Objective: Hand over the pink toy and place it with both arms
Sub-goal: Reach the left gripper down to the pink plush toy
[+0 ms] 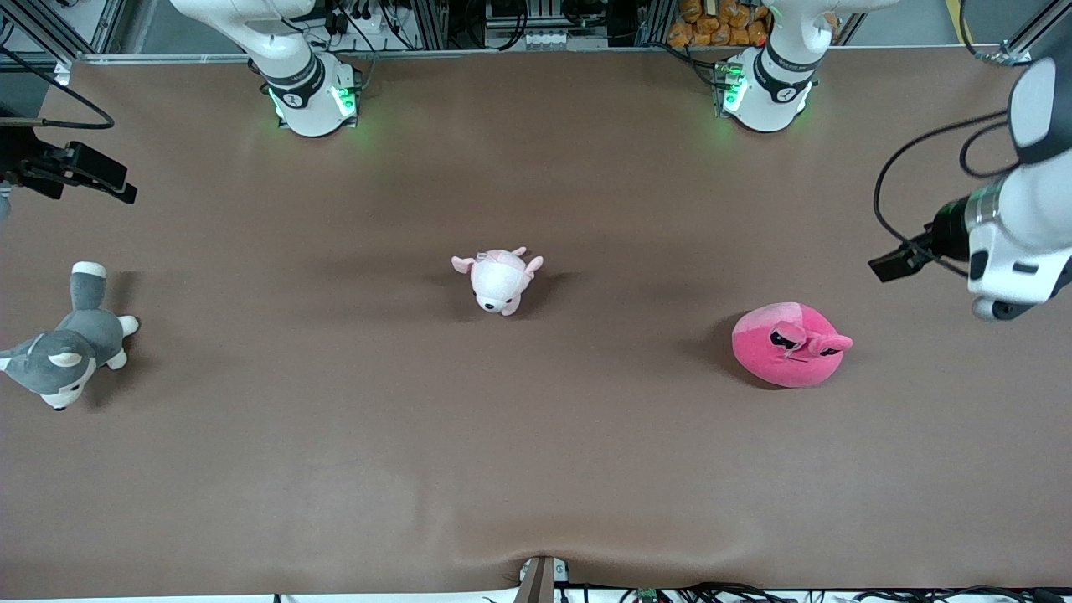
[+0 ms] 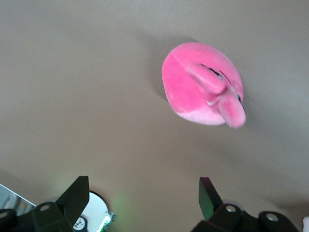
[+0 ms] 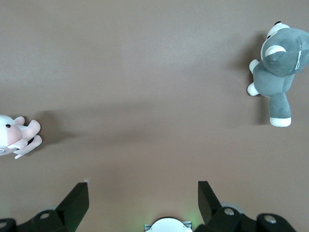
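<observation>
The pink toy (image 1: 789, 344) is a round hot-pink plush with a snout and dark eyes. It lies on the brown table toward the left arm's end. It also shows in the left wrist view (image 2: 203, 89). My left gripper (image 2: 142, 186) is open and empty, held high over the table, apart from the toy; its hand (image 1: 1005, 268) shows at the table's edge. My right gripper (image 3: 142, 188) is open and empty, high over the right arm's end of the table (image 1: 67, 172). Neither touches the toy.
A small pale pink-and-white plush (image 1: 499, 279) lies mid-table and shows in the right wrist view (image 3: 17, 136). A grey-and-white husky plush (image 1: 67, 343) lies at the right arm's end and also shows there (image 3: 277, 67). The arm bases (image 1: 314, 96) (image 1: 766, 92) stand at the table's back edge.
</observation>
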Controlling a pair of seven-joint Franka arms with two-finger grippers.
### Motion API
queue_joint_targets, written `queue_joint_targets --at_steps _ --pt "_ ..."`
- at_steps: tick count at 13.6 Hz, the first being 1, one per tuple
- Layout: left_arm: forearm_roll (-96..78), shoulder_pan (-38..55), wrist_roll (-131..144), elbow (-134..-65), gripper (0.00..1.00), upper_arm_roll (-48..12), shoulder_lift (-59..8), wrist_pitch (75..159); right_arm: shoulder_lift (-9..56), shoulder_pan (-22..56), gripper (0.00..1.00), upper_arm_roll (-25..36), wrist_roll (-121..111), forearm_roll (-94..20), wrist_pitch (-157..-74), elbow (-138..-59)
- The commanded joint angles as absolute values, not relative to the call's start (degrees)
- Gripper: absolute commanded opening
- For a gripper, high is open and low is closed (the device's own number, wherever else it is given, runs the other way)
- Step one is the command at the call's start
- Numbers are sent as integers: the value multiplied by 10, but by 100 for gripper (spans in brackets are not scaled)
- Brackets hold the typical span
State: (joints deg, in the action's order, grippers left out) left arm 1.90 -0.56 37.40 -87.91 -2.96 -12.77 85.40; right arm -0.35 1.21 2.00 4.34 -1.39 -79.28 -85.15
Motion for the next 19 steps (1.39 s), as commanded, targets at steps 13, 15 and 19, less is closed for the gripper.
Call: queue_joint_targets --at_steps 13,15,19 --pt "-114 -60 569 -870 96 -31 -265 944 2 16 100 16 54 -23 -804 -842" --pt "-135 -66 569 -866 96 -31 -277 947 2 17 100 16 54 -23 -804 -842" --pt "-170 -75 570 -856 84 -30 -298 954 2 23 100 16 50 -23 -805 -839"
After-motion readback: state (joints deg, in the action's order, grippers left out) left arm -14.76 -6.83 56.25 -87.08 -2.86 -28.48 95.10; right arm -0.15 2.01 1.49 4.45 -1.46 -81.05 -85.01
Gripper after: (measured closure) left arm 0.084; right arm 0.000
